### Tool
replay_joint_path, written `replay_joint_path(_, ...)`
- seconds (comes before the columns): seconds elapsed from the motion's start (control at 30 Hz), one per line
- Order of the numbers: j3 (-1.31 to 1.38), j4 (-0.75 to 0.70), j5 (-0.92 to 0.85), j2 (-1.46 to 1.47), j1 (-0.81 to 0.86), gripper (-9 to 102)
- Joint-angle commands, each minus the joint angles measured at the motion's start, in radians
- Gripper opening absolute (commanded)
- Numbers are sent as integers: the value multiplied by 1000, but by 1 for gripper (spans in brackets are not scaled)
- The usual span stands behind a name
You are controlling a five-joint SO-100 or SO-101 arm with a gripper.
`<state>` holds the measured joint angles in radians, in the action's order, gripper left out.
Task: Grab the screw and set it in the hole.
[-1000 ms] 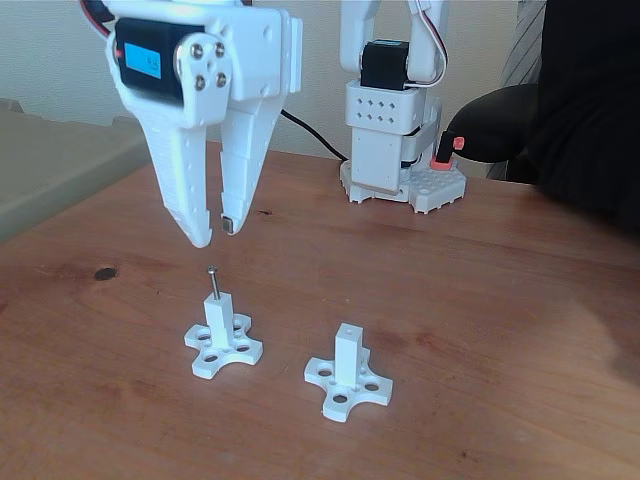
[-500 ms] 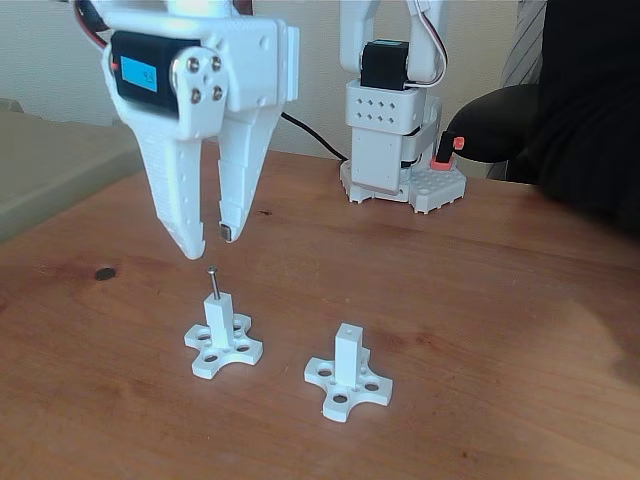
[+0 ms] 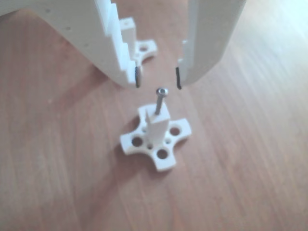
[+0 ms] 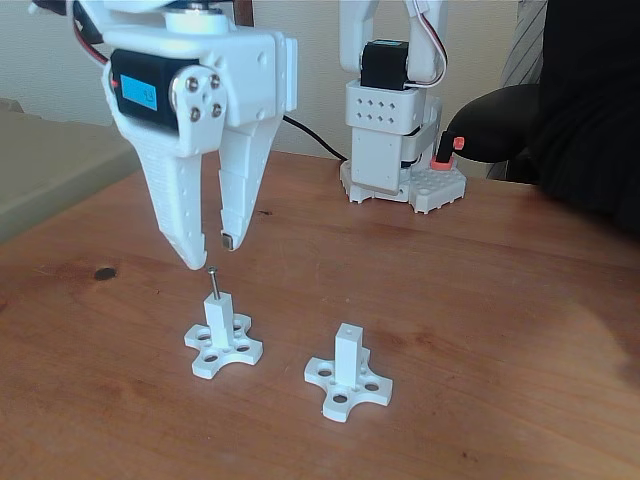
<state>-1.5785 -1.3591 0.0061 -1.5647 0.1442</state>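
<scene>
Screw: thin silver-grey metal screw with a small rounded head (image 3: 161, 98), standing upright in the top of a white plastic post on a cross-shaped base (image 4: 222, 337), on the left in the fixed view; head clear above the post.
Jaws: white two-finger gripper (image 3: 158, 78) spread, holding nothing, tips hanging just above the screw head and to either side of it.
Hole: tiny dark hole (image 4: 347, 328) in the square end face of a second white post with a cross-shaped base (image 4: 348, 376), to the right in the fixed view, free.
Step in hand: reaching for the screw, by the look of it; descend straight, centre the shank between the dark pads (image 3: 138, 77), close gently below the head, lift vertically to avoid tipping the light base.
Surface: reddish-brown wooden desk (image 4: 500, 300), smooth, a small dark spot (image 4: 104, 273) at left.
Room: pale wall behind; white arm base (image 4: 400, 150) at the desk's back; dark shape with an orange-red part (image 4: 445, 152) at right.
</scene>
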Motion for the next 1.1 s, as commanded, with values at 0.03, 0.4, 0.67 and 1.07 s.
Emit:
replay_joint_path(0.03, 91, 14, -3, -21, -9, 10)
replay_joint_path(0.4, 98, 25, -3, 3, -8, 10)
replay_joint_path(0.67, 101, 31, -6, 20, -6, 10)
replay_joint_path(1.07, 101, 40, -8, 41, -6, 10)
